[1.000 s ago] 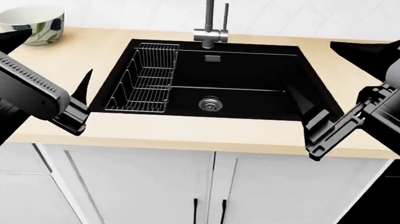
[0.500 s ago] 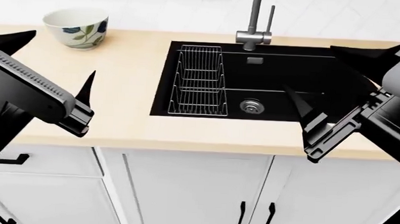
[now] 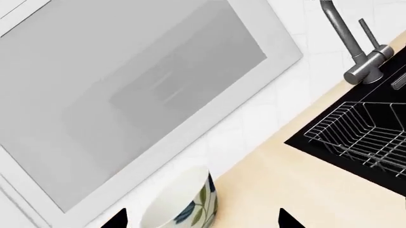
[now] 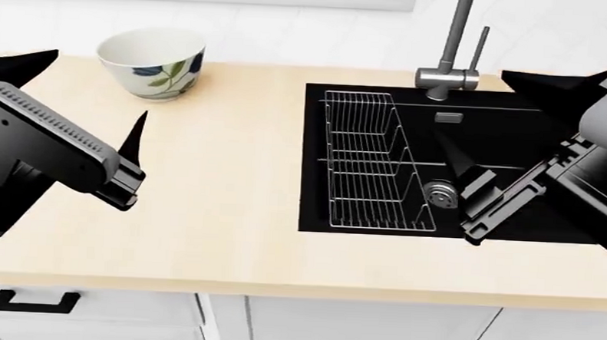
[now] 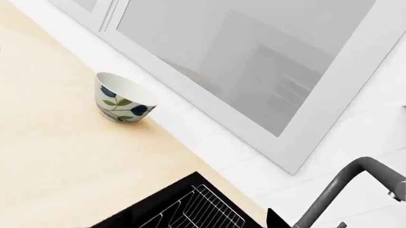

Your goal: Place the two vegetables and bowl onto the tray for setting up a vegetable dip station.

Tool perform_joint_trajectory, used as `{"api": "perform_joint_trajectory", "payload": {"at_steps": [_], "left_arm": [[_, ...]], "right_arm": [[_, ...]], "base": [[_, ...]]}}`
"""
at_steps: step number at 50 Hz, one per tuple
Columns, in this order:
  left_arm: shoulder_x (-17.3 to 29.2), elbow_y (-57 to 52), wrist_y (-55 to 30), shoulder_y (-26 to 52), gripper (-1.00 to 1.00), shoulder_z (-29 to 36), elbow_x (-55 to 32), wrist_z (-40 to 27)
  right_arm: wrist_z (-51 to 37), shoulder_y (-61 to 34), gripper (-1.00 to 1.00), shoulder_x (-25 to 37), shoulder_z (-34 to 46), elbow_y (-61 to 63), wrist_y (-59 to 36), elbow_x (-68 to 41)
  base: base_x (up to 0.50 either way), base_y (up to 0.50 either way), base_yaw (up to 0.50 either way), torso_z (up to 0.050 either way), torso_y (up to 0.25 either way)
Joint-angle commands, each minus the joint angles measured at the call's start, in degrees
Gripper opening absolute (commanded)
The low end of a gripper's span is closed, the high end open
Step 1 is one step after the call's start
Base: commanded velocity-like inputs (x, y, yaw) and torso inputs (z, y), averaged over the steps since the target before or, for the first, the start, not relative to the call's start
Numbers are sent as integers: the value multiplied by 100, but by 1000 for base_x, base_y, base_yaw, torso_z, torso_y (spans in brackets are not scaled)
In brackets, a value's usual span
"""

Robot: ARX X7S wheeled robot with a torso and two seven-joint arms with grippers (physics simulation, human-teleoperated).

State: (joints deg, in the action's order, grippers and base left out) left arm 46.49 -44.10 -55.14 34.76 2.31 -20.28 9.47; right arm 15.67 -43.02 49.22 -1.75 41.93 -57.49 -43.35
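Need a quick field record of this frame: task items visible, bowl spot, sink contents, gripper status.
bowl: upright bowl on the counter near the back wall, left of the sink
cucumber, carrot, tray: not in view
sink contents: wire rack in its left part
faucet: faucet behind the sink
left gripper: left gripper holds nothing
right gripper: right gripper over the sink, holds nothing

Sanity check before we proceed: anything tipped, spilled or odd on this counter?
Nothing stands out. The cream-white leaf-painted ceramic bowl stands upright on the pale wooden counter; the wire dish rack sits squarely in the black sink basin.
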Motion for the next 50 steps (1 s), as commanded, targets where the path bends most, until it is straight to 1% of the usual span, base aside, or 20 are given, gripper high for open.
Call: {"api": "perform_joint_trajectory", "payload": {"at_steps": [1,6,20,31,33,34,35,36,37,38,39,40,41,42,43,44,46,47,49,50], "left_arm": [[13,19,54,-20,100,62,27,-16],[28,21,23,48,100,111,20,-1],[27,58,91,42,100,201,60,-19],[15,110,110,201,100,348,73,22],[13,139,128,267,100,431,79,62],[48,197,172,377,100,627,121,162],[27,254,145,565,100,762,33,338],[1,303,159,684,100,826,-55,483],[159,400,658,801,100,1197,25,971],[317,531,983,1033,100,1607,52,1586],[363,646,977,1263,100,1863,99,1876],[440,862,1283,1603,100,2258,309,2369],[398,1177,1475,2134,100,2553,370,2970],[269,1439,2043,2221,100,2254,46,3237],[352,1654,2632,2339,100,2440,302,3603],[375,1934,2729,2685,100,2794,684,3954],[375,2343,2779,3278,100,3147,837,4703],[387,2491,2593,3580,100,3418,1022,5057],[422,3000,3144,4068,100,3843,1502,5701],[426,3110,3134,4279,100,3966,1539,6024]], "right_arm": [[-28,20,100,-8,4,-33,38,20],[9,-153,100,28,117,-76,-44,4],[-3,-46,100,31,124,-82,60,46],[-13,-52,100,69,174,-101,87,93],[-175,-128,100,-17,77,-137,-89,-21],[-295,-257,100,-81,-34,-187,-473,-339],[-254,-229,100,-41,25,-135,-426,-294],[-276,-284,100,-58,1,-143,-579,-437],[-233,-330,100,-21,146,-125,-618,-408],[-202,-409,100,-37,251,-147,-675,-427],[-228,-499,100,-85,271,-190,-772,-497],[-216,-633,100,-136,329,-236,-948,-641],[-190,-726,100,-147,525,-234,-968,-567],[-221,-839,100,-212,567,-279,-1073,-625],[-230,-878,100,-235,615,-282,-1092,-620],[-242,-919,100,-277,642,-300,-1135,-652],[-37,-841,100,-246,764,-237,-847,-542],[56,-795,100,-232,815,-214,-665,-447],[241,-813,100,-215,1001,-255,-236,-113],[219,-917,100,-259,993,-316,-349,-192]], "base": [[488,204,0,0,0],[500,157,0,0,0],[500,83,0,0,1],[472,278,0,0,2],[310,436,0,0,0],[0,0,0,0,0],[0,0,0,0,0],[0,0,0,0,0],[0,0,0,0,0],[0,0,0,0,0],[0,0,0,0,0],[0,0,0,0,0],[0,0,0,0,0],[0,0,0,0,0],[0,0,0,0,0],[0,0,0,0,0],[0,0,0,0,0],[0,0,0,0,0],[0,0,0,0,5],[0,0,0,0,0]]}}
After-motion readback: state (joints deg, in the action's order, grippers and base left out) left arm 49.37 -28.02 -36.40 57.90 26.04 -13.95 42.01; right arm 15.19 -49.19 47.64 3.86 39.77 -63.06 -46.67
